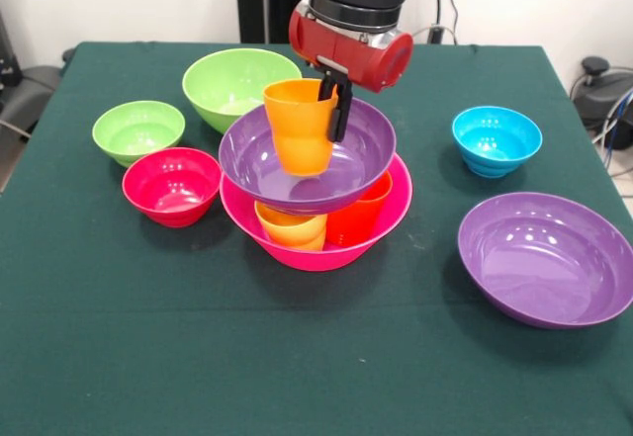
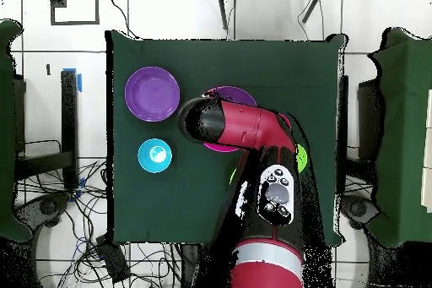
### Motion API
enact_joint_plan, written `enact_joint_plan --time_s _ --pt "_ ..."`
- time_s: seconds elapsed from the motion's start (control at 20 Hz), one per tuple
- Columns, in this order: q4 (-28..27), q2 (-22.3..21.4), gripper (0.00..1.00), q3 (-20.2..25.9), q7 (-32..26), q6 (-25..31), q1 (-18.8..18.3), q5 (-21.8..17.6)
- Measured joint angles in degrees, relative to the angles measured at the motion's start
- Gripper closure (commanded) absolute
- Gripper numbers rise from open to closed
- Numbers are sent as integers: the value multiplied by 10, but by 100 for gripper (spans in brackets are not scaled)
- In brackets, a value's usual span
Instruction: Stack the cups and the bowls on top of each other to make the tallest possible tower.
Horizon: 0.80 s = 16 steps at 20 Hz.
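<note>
The claw (image 1: 332,95) is clenched on the rim of the orange cup (image 1: 300,126), which hangs upright directly over the purple bowl (image 1: 308,155) topping the tower (image 1: 315,199) mid-table; I judge the coming move is straight down.

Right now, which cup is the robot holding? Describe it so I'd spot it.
Find the pink bowl mid-table, with a purple bowl perched on cups inside it. The orange cup stands upright in that purple bowl, its rim pinched by the black jaws. It is the topmost piece.
</note>
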Motion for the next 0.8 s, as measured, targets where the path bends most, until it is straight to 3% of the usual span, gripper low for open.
enact_joint_plan --time_s 0.25,0.3,0.8 --pt "0 1 100 0 0 0 0 0" --pt "0 1 0 0 0 0 0 0" --pt "0 1 0 3 0 -2 -5 0"
